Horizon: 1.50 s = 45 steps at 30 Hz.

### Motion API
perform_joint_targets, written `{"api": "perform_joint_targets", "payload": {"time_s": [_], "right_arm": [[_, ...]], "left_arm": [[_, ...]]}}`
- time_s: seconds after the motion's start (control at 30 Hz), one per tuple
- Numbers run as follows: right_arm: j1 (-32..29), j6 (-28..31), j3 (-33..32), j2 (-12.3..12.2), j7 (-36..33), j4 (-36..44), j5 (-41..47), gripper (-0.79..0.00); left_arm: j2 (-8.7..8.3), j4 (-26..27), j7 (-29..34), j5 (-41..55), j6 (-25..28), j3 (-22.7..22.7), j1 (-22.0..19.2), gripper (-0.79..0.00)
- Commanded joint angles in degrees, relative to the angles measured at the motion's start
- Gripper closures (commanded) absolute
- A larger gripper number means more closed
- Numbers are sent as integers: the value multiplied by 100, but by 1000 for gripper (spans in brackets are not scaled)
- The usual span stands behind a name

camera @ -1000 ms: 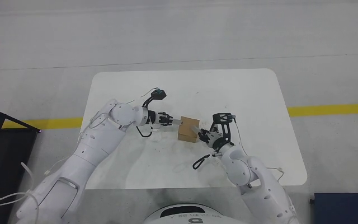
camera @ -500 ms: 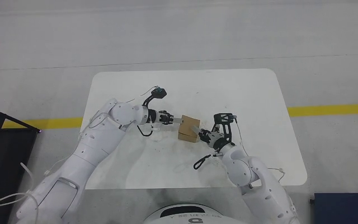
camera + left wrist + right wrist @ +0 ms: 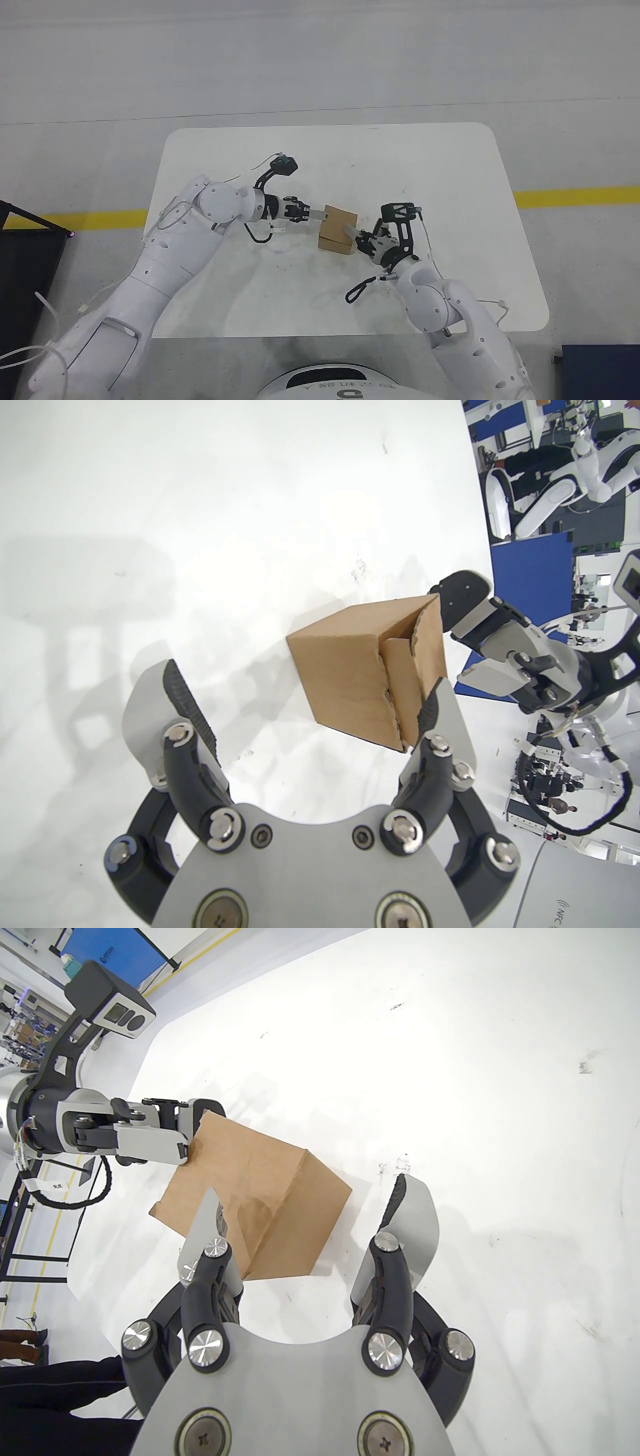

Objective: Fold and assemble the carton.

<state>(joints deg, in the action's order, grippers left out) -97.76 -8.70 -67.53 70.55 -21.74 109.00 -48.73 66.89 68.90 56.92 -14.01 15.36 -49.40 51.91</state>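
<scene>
**Brown carton sits between two open grippers**

Grey fingers (image 3: 445,720) of the left gripper (image 3: 303,680) are spread wide and hold nothing. One of them touches the carton (image 3: 345,670) at its end. The flaps at that end are bent inward but do not lie flat. The other finger is out over the bare white table (image 3: 450,170), apart from the cardboard.

The right gripper (image 3: 307,1190) has its fingers (image 3: 415,1213) spread wide too, and it holds nothing. One finger lies against a side of the carton. The other finger is beside the carton and does not touch it.

The two grippers face each other, with the carton in the middle. The left gripper is at one end and the right gripper is at the other end.

The carton is a small box of plain brown cardboard. It rests on the table, near the middle, a little closer to the robot than to the far edge. It sits slanted to the table's edges.
</scene>
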Motion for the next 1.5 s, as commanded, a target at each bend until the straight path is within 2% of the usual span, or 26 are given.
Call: {"api": "perform_joint_targets", "payload": {"time_s": [0.0, 0.33, 0.57, 0.67, 0.8, 0.87, 1.1, 1.3, 1.47], "right_arm": [[-1, -7, 11, 2, 3, -9, -4, -576], [-71, -65, 22, 2, 65, 9, -64, -548], [-246, 116, -32, -29, 224, 202, -294, -606], [-307, 219, -41, -45, 248, 279, -435, -656], [-356, 273, -12, -65, 273, 394, -814, -674], [-384, 382, 52, -89, 296, 481, -1295, -674], [-429, 1093, 365, -164, -61, 675, -2490, -665], [-298, 886, 499, -150, -453, 644, -2828, -625], [-369, 740, 324, -172, -630, 712, -2937, -619]], "left_arm": [[-2, -6, 21, -52, 1, 17, 6, -785], [0, 20, 49, -93, -30, 50, 47, -785], [2, 56, -80, 121, -63, -33, 98, -785], [-19, 66, -94, 154, -77, -108, 127, -785], [-69, 115, -124, 182, -84, -267, 201, -785], [-105, 195, -172, 193, -106, -385, 259, -785], [-247, 464, -299, 167, -162, -824, 542, -785], [-354, 734, -355, 155, -214, -1159, 808, -785], [-441, 941, -371, 114, -266, -1413, 1073, -785]]}}
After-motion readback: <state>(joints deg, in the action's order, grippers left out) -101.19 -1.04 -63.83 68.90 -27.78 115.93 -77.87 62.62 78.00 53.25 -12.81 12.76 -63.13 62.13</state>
